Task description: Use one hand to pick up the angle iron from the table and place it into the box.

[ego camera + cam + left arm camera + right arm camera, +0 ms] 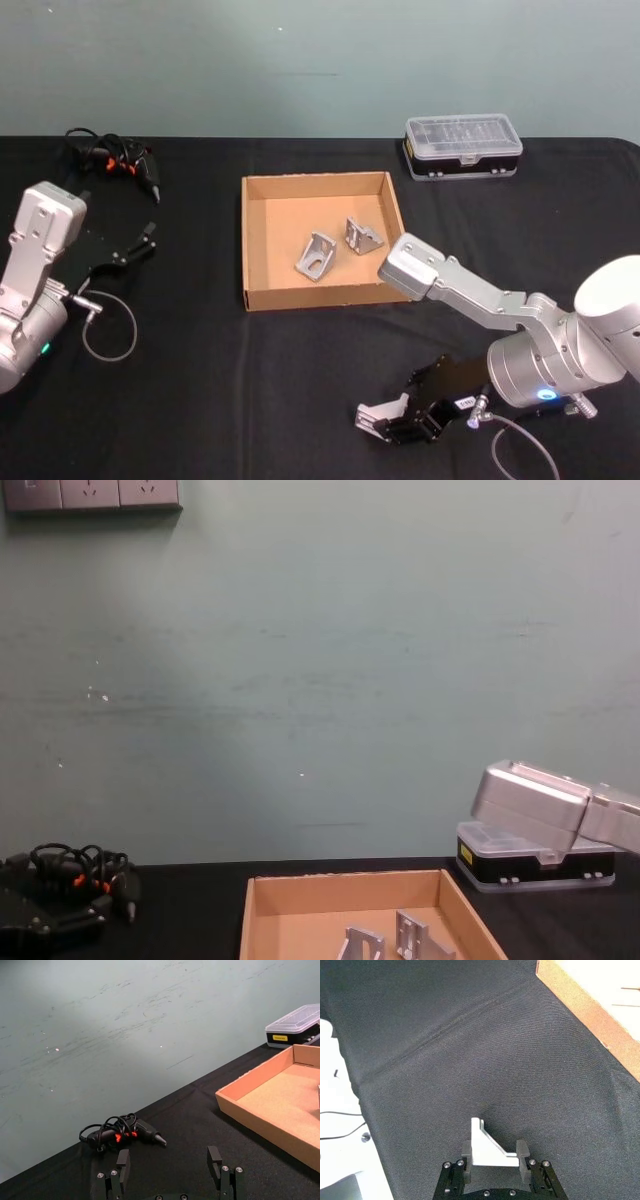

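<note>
The tan cardboard box [262, 210] sits mid-table on the black table [200, 400], with two silver angle irons [318, 255] [363, 236] lying inside. A third angle iron [375, 413] is near the table's front edge, right of centre, held by my right gripper [388, 422]. In the right wrist view the gripper [494, 1154] is shut on this angle iron [487, 1149], low over the cloth; whether it rests on the table is unclear. The box's corner [590, 1005] lies ahead of it. My left gripper [140, 245] is parked open at the far left, its fingers [122, 1160] apart with nothing between them.
A black plastic case with a clear lid [463, 146] stands behind the box at the back right. A black glue gun with coiled cord [110, 158] lies at the back left. A loose cable loop [110, 330] hangs by the left arm.
</note>
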Robot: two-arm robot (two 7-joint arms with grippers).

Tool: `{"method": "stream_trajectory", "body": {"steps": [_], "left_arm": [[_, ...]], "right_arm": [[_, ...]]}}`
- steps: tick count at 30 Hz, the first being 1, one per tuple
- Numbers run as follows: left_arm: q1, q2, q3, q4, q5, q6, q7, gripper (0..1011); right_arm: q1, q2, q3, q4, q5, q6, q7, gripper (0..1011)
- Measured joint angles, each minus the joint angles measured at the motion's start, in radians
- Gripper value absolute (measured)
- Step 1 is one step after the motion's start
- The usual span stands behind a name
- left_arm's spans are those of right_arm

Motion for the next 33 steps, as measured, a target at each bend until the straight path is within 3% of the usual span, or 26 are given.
{"method": "stream_trajectory", "body": {"steps": [3,10,17,20,33], "left_arm": [[0.000,0.000,0.000,0.000,0.000,0.000,0.000,1011],[0.000,0.000,0.000,0.000,0.000,0.000,0.000,1011],[0.000,0.000,0.000,0.000,0.000,0.000,0.000,1011],[0.000,0.000,0.000,0.000,0.000,0.000,0.000,1011],[0.000,0.000,0.000,0.000,0.000,0.000,0.000,1011]], "right_arm": [[-0.007,-0.004,0.013,0.000,0.005,-0.009,-0.003,534],[-0.028,-0.025,0.079,-0.011,0.029,-0.066,-0.045,534],[-0.030,-0.065,0.138,0.005,0.041,-0.140,-0.097,534],[-0.025,-0.097,0.159,0.036,0.042,-0.188,-0.123,534],[0.022,-0.210,0.186,0.201,-0.005,-0.325,-0.184,534]]}}
